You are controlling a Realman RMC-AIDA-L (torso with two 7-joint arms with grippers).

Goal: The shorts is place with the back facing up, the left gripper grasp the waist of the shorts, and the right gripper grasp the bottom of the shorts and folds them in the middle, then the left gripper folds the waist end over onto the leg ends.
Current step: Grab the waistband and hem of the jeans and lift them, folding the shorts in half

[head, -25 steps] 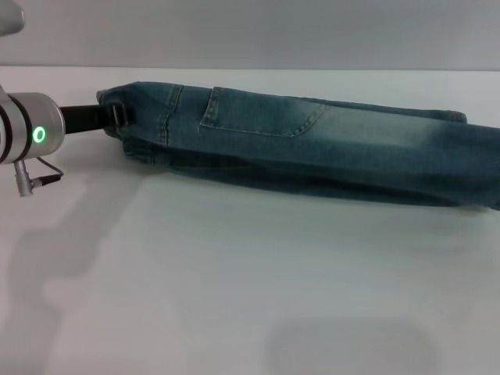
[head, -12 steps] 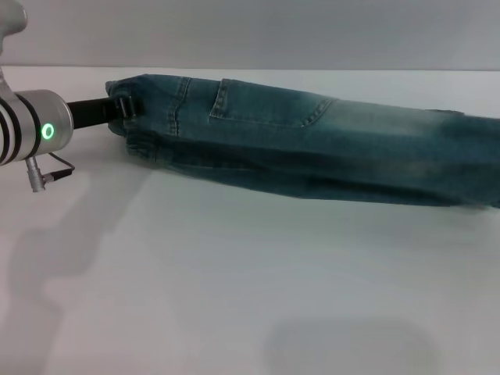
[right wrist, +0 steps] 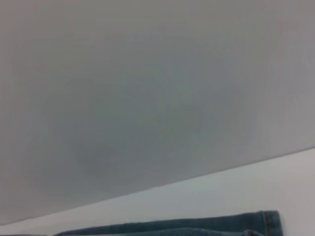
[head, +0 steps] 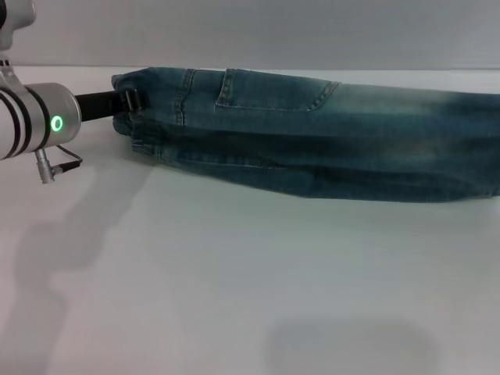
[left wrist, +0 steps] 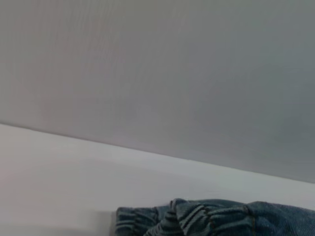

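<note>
Surface: white table [head: 234, 297] under a plain grey wall [head: 250, 31]; soft shadows fall on the near left part and near centre.
Shorts: the shorts [head: 328, 133] lie folded lengthwise into a long band across the far half of the table, running from far left to the right edge of the head view.
Upper layer: one back pocket [head: 273, 90] faces up on the top layer; a darker crease line runs along the band below it.
Waist: the waist [head: 144, 117], gathered and ruffled, forms the left end of the band; in the left wrist view the same ruffled band [left wrist: 206, 219] shows at the picture's lower edge against the white table.
Left gripper: the left gripper [head: 129, 101] reaches in from the left above the table, its black fingers closed on the waist edge; the denim there looks slightly raised, though contact with the table cannot be judged from this angle.
Left arm: silver-white wrist segment with black bands and a green glowing ring [head: 57, 123], at the far left, with a small cable plug [head: 47, 168] hanging below it.
Leg ends: outside the head view on the right; a flat stitched hem [right wrist: 268, 223] appears low in the right wrist view, lying on the white table.
Right gripper: not visible in any picture; whether its fingers are apart or together cannot be told.
</note>
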